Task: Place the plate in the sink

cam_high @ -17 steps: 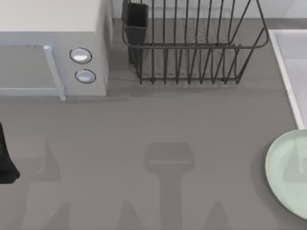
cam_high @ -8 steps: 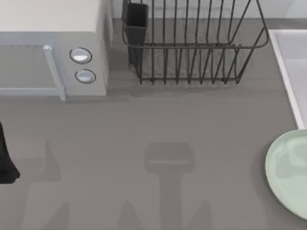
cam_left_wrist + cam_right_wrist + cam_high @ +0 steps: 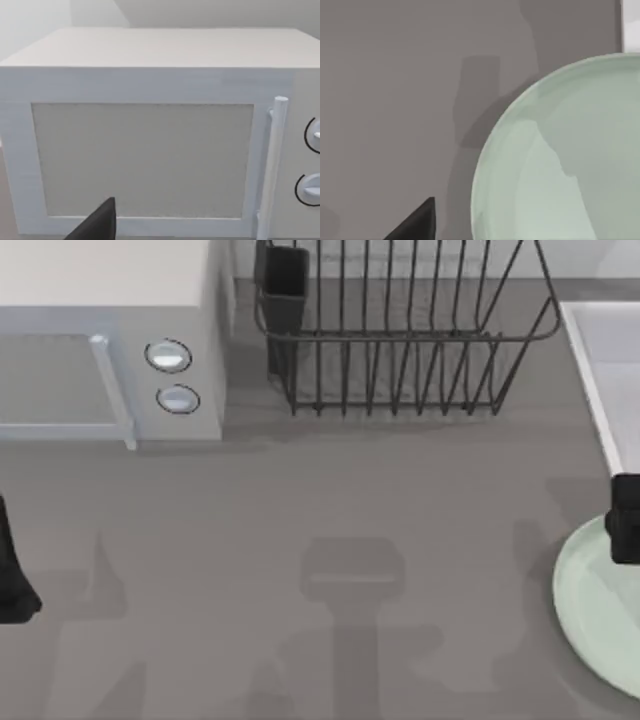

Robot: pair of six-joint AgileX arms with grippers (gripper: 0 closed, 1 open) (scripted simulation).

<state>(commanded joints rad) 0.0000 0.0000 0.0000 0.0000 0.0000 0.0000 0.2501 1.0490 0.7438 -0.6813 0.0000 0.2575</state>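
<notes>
The plate (image 3: 597, 605) lies flat on the table at the top view's lower right edge, just below the sink (image 3: 600, 390) at upper right. The right gripper (image 3: 626, 520) sits over the plate's upper rim, far nearer than the left arm (image 3: 12, 575) at the left edge. I cannot tell either grip's state.

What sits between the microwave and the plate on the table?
Nothing but bare grey tabletop with shadows, per the top view, from microwave across to plate.
</notes>
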